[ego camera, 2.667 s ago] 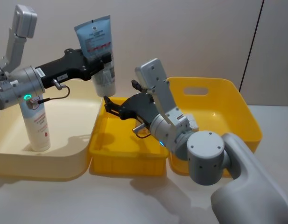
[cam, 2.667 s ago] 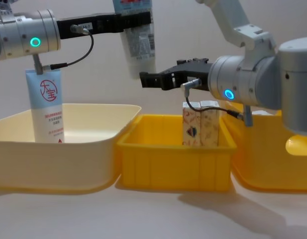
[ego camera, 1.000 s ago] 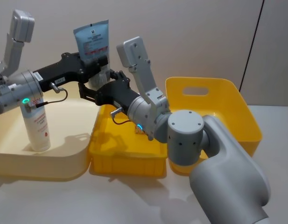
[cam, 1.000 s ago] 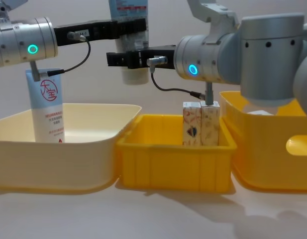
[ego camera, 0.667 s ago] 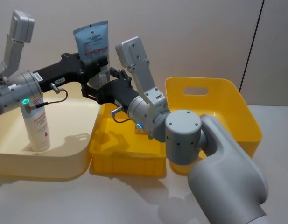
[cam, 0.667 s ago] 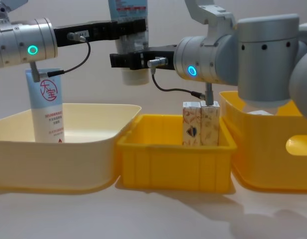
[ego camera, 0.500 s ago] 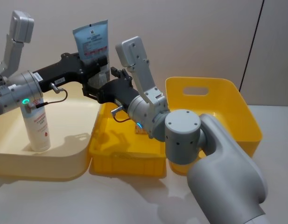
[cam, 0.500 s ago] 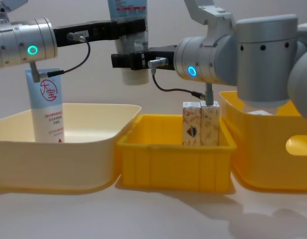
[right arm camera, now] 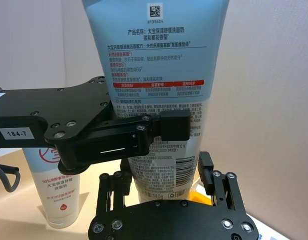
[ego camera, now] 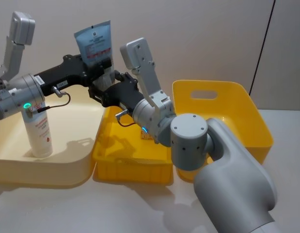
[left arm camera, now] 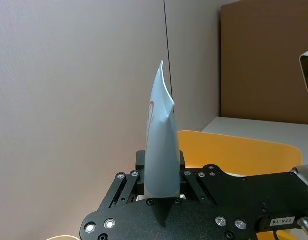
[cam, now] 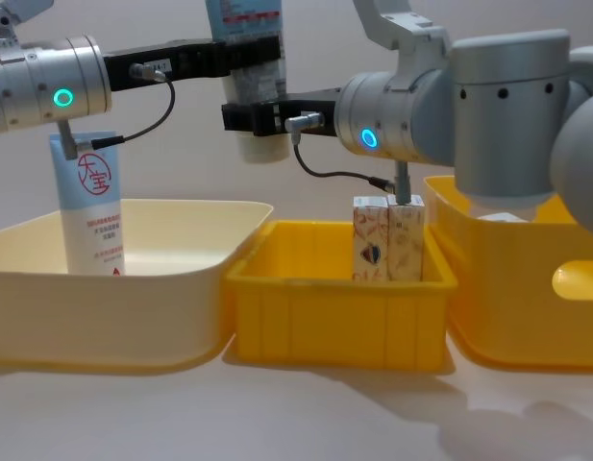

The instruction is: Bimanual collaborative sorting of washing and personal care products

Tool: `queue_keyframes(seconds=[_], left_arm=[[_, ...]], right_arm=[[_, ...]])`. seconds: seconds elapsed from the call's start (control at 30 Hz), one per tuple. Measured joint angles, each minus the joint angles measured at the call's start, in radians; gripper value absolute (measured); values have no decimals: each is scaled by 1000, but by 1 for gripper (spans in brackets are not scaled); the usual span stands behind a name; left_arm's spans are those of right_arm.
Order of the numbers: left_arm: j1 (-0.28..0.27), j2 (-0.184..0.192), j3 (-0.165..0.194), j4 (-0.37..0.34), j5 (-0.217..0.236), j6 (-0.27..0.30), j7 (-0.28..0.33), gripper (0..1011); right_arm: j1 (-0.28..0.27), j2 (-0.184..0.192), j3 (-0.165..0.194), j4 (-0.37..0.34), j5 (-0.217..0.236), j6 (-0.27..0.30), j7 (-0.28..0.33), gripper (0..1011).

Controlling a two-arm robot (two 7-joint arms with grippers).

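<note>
Mid-handover: left gripper point(ego camera: 105, 68) clamps the raised tube point(ego camera: 96, 43); right gripper point(ego camera: 102, 93) brackets its cap, fingers spread, not yet clamped.

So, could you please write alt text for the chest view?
The left pincer holds a light-blue squeeze tube upright in the air while the right pincer brackets its lower end. Below, another tube stands in a cream bin, and two cartons stand in a yellow bin.
</note>
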Motion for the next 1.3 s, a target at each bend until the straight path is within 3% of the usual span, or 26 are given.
queue_keyframes(seconds=[0.57,1.3], left_arm=[[1,0,-1,-2,1,-1,2,310],[2,0,-1,-2,1,-1,2,310]], right_arm=[[2,-2,2,5,-2,-3,-5,683],[3,-2,2,6,-2,-3,-7,617]])
